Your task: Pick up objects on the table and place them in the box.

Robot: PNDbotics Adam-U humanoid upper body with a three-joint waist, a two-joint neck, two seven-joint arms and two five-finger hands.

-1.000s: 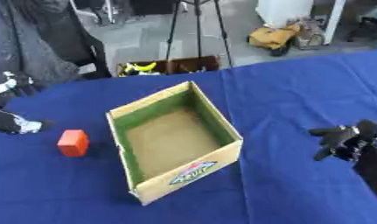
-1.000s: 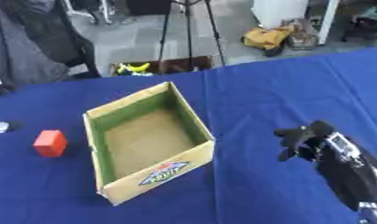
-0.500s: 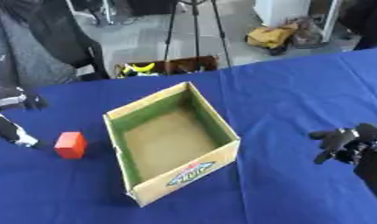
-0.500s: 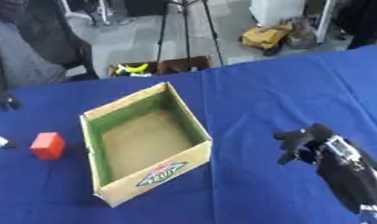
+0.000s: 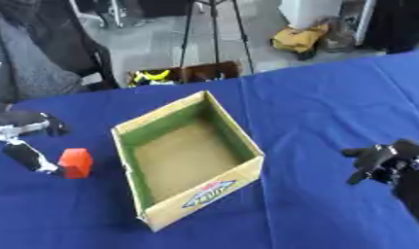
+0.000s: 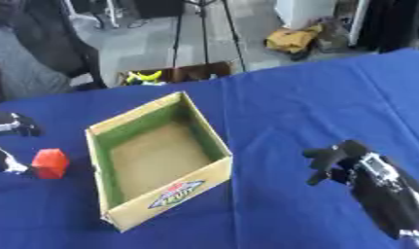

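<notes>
The table [image 5: 331, 97], covered in blue cloth, filled most of the view. On it, near centre, stood the open cardboard box [image 5: 188, 160], green on its inner walls, nothing visible inside.

My right arm entered from the 4 o'clock corner. My right hand [image 6: 333, 161] hovered over the cloth at 3 o'clock of the box, well apart from it, fingers spread open and holding nothing.

My left hand [image 5: 25, 141] was at the 9 o'clock edge of the view, spread wide: one dark part lay near 10 o'clock of the red block [image 5: 76, 163], and another finger [image 5: 27, 156] reached down to the block's 9 o'clock side, its pale tip just beside the block. I could not tell whether it touched. The hand gripped nothing.

The red block sat on the cloth at 9 o'clock of the box, near the box wall but apart from it.

Compared with one second earlier, my left hand had come closer to the block. The block and box kept their relative positions. My right hand held its pose.
</notes>
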